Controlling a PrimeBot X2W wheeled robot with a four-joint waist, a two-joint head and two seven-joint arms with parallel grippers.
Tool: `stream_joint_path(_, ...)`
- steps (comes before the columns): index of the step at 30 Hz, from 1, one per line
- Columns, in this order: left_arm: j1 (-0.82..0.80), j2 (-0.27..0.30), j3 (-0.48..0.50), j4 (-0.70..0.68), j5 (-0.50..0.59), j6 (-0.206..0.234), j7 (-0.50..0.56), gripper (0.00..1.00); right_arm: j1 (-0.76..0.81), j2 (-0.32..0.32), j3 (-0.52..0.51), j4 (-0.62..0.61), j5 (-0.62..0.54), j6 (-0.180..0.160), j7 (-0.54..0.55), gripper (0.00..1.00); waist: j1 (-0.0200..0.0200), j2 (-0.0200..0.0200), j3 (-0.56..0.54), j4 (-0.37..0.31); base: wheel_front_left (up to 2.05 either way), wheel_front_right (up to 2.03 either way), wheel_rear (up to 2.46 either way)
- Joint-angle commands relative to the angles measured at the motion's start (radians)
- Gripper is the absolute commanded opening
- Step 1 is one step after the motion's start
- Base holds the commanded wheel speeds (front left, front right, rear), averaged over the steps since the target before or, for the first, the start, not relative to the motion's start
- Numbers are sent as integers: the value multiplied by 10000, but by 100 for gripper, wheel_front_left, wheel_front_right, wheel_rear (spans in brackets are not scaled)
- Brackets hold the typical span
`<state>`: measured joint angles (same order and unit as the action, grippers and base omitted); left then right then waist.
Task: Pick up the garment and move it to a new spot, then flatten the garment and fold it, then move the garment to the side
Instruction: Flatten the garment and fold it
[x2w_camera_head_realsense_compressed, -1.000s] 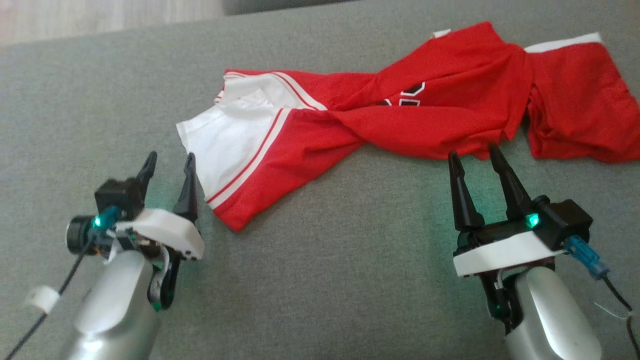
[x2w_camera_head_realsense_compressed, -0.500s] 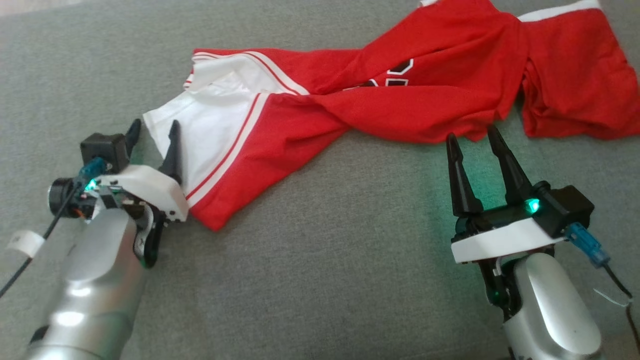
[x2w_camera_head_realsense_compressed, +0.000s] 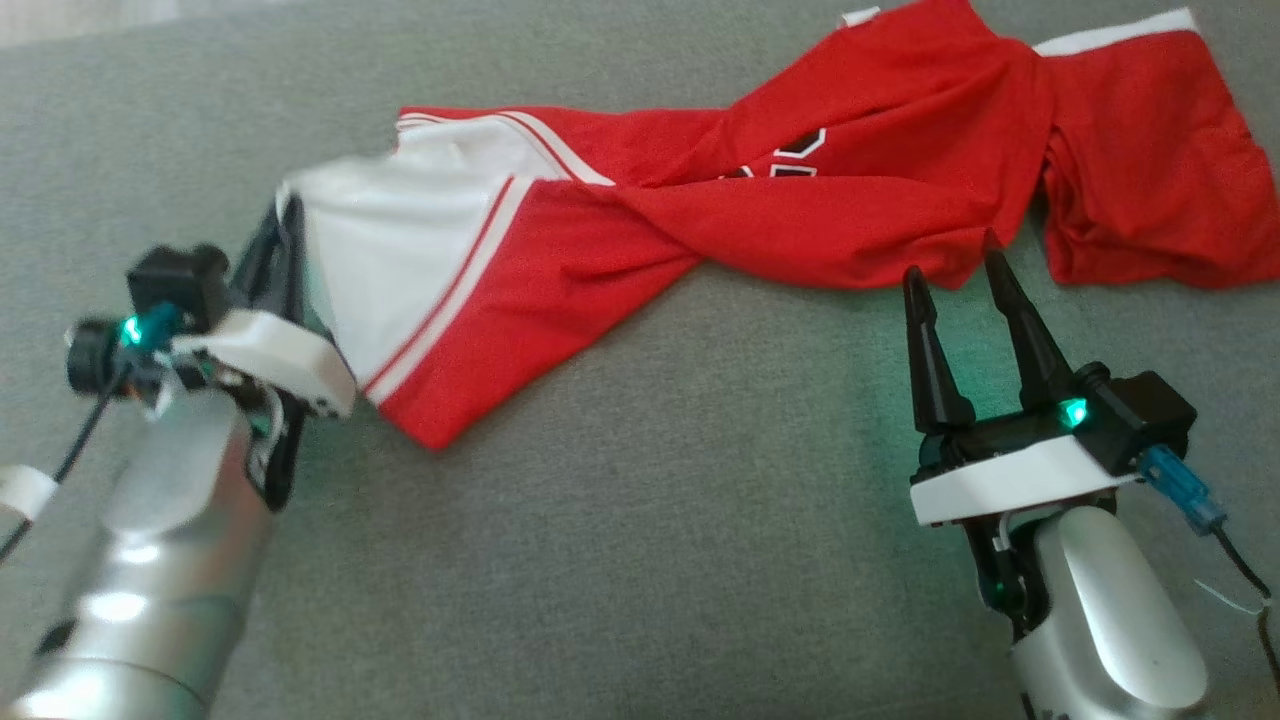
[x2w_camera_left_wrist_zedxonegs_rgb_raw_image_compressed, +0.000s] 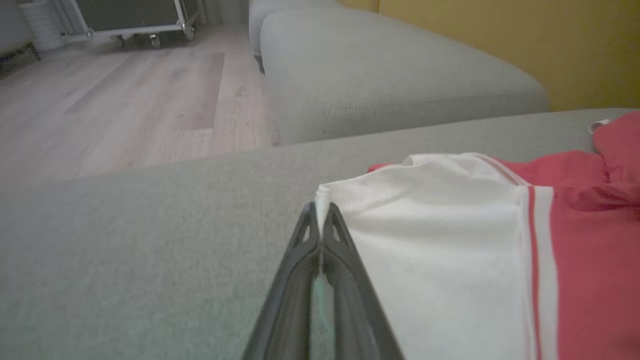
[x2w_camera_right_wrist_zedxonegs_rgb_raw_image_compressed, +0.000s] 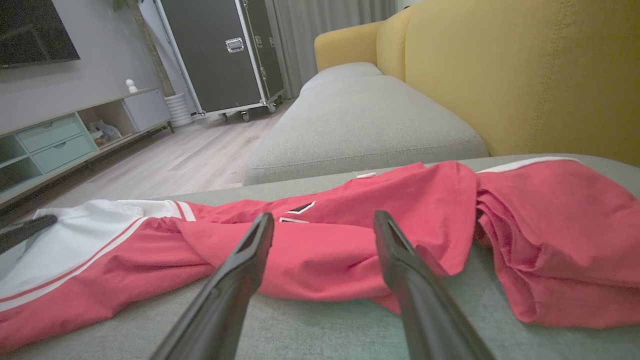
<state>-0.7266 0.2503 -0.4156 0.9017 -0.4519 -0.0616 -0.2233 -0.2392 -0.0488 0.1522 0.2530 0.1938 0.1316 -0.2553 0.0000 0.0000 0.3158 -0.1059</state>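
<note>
Pinching the white left end of the garment (x2w_camera_head_realsense_compressed: 800, 210), the left gripper (x2w_camera_head_realsense_compressed: 275, 235) is keeping its two fingers pressed together with a thin fold of cloth between them. The left wrist view is showing this well: the left gripper (x2w_camera_left_wrist_zedxonegs_rgb_raw_image_compressed: 320, 212) is meeting the white edge of the garment (x2w_camera_left_wrist_zedxonegs_rgb_raw_image_compressed: 440, 240) at its tips, and a small piece of the edge is standing up just above them.

The garment is lying on the grey cushion (x2w_camera_head_realsense_compressed: 650, 520), stretching from the near left to the far right. Its left end is white with thin red stripes and the rest is red. The middle part is twisting over itself, and a black and white print (x2w_camera_head_realsense_compressed: 800, 160) is partly hiding in that twist. The right part is lying bunched, with a white band along its far edge.

The right gripper (x2w_camera_head_realsense_compressed: 950, 265) is standing open, its fingers well apart and pointing toward the near edge of the red middle part. In the right wrist view the right gripper (x2w_camera_right_wrist_zedxonegs_rgb_raw_image_compressed: 324, 217) is framing the garment (x2w_camera_right_wrist_zedxonegs_rgb_raw_image_compressed: 550, 225) between its fingers, low over the cushion (x2w_camera_right_wrist_zedxonegs_rgb_raw_image_compressed: 350, 330). Whether the tips are touching the cloth, I cannot tell.

Beyond the garment, a second grey cushion (x2w_camera_right_wrist_zedxonegs_rgb_raw_image_compressed: 360, 125) is lying against a yellow backrest (x2w_camera_right_wrist_zedxonegs_rgb_raw_image_compressed: 525, 75). Farther away a wooden floor (x2w_camera_right_wrist_zedxonegs_rgb_raw_image_compressed: 190, 155) is running to a black case (x2w_camera_right_wrist_zedxonegs_rgb_raw_image_compressed: 220, 55) on wheels.
</note>
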Motion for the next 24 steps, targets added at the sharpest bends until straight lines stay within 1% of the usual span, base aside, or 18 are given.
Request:
stream_joint_path(1,-631,551,360,-441,162,61,-210,0,-200,-14,212,-250,41,-9,-65,100,0,0,-157,150,0,0,0)
stream_joint_path(4,-809,805,418,-1249,462,45,-358,0,-179,-14,224,-176,49,-9,-65,100,0,0,-353,321,0,0,0)
stream_joint_path(7,-855,1094,628,-2598,823,16,-378,0,-139,-14,215,-87,56,-9,-65,100,0,0,-504,496,0,0,0)
stream_joint_path(10,-667,1359,780,-3963,1222,-84,-381,0,-98,-14,203,-2,61,-9,-65,100,0,0,-645,676,0,0,0)
stream_joint_path(12,-440,1542,678,-4683,1502,-231,-382,0,-61,-14,196,62,74,-9,-65,100,0,0,-748,782,0,0,0)
stream_joint_path(16,217,2185,-173,-5590,2151,-541,-383,0,13,-14,194,205,112,-9,-65,100,0,0,-961,943,0,0,0)
stream_joint_path(19,779,2894,-984,-6150,2489,-649,-383,0,45,-14,181,299,134,-9,-65,100,0,0,-1077,1016,0,0,0)
stream_joint_path(24,1737,3942,-1909,-7435,2347,-683,-384,0,110,-14,116,425,193,-9,-65,100,0,0,-1253,1117,0,0,0)
